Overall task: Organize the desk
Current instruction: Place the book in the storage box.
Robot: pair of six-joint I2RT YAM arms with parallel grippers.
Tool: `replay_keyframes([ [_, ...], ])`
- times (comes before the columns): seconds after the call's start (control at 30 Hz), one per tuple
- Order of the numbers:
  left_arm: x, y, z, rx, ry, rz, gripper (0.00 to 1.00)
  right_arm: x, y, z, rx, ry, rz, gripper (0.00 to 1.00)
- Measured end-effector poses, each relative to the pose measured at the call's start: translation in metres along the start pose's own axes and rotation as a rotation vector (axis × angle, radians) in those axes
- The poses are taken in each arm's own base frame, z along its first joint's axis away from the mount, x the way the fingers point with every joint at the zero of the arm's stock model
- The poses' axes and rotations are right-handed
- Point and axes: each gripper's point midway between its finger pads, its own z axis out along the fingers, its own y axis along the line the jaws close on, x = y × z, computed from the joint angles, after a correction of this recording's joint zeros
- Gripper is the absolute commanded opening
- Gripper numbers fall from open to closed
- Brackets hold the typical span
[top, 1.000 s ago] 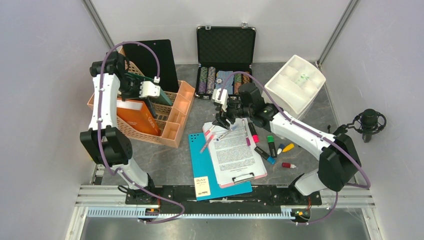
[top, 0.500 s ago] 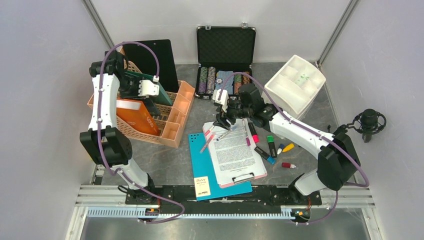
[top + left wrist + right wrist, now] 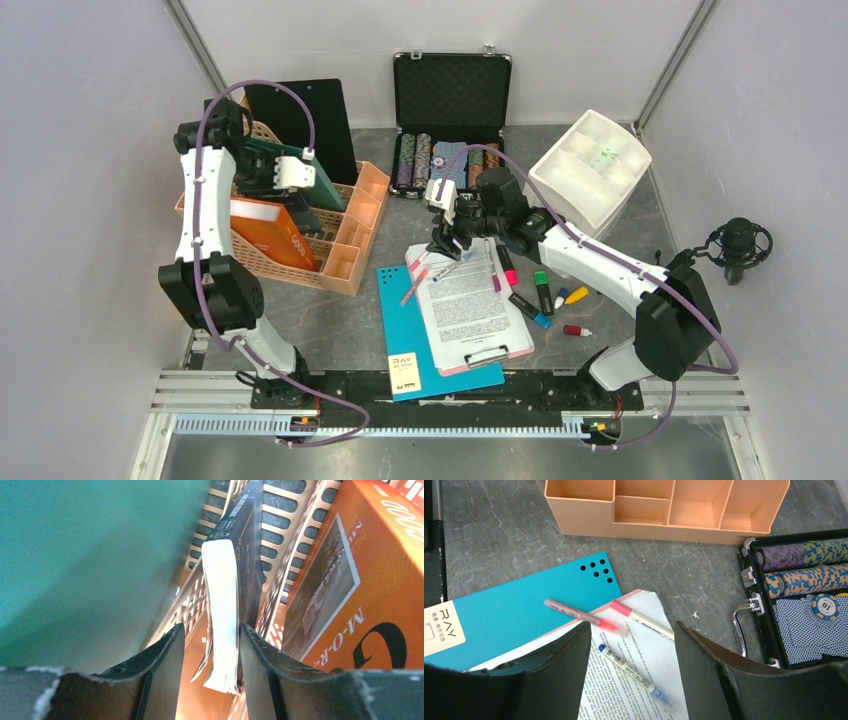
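Note:
On the left of the desk (image 3: 340,320), my left gripper (image 3: 212,630) reaches down into the orange slatted basket (image 3: 350,250). A dark book (image 3: 248,555) stands upright between its open fingers, white page edges toward me. There is a gap on the left side, and the right finger lies close against the cover. A green book (image 3: 90,555) stands to one side and an orange book (image 3: 360,580) to the other. My right gripper (image 3: 633,627) hovers open above a blue-capped pen (image 3: 634,672) lying on the clipboard's printed sheet (image 3: 470,305).
Two pink pens (image 3: 584,616) lie across the teal folder (image 3: 519,605) and the sheet. Several markers (image 3: 540,290) lie right of the clipboard. A black case of poker chips (image 3: 450,150) stands at the back, with a white compartment box (image 3: 590,165) beside it. A microphone (image 3: 742,245) is far right.
The left jaws have spread apart off the dark book, and the left wrist has drifted slightly back. The right arm has not moved.

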Motion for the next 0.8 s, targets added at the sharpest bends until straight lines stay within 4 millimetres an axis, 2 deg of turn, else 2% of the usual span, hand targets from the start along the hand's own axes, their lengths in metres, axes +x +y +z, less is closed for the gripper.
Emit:
replay_keyframes([
  [0.1,-0.001,0.004,-0.006,-0.026,-0.007,-0.001,0.52,0.0,0.0,0.0,0.002,0.0,0.0,0.69],
  [0.2,-0.008,0.012,-0.021,-0.095,-0.019,0.0,0.57,0.001,-0.002,-0.001,0.014,0.006,-0.001,0.71],
  [0.33,-0.024,0.022,-0.058,-0.262,-0.037,-0.001,0.76,0.002,-0.007,-0.002,0.043,0.016,-0.002,0.76],
  [0.5,-0.044,0.016,-0.095,-0.439,-0.074,-0.047,1.0,-0.001,-0.015,-0.011,0.102,0.028,-0.009,0.79],
  [0.6,-0.054,0.01,-0.108,-0.522,-0.118,-0.132,1.0,0.0,-0.017,-0.017,0.13,0.033,-0.012,0.82],
  [0.63,-0.057,0.009,-0.112,-0.546,-0.136,-0.17,1.0,0.0,-0.018,-0.02,0.141,0.035,-0.014,0.91],
  [0.7,-0.062,0.009,-0.119,-0.578,-0.171,-0.25,1.0,0.001,-0.017,-0.024,0.155,0.039,-0.012,0.98],
  [0.8,-0.074,0.008,-0.126,-0.609,-0.236,-0.381,1.0,0.004,-0.018,-0.03,0.178,0.05,-0.017,0.98],
])
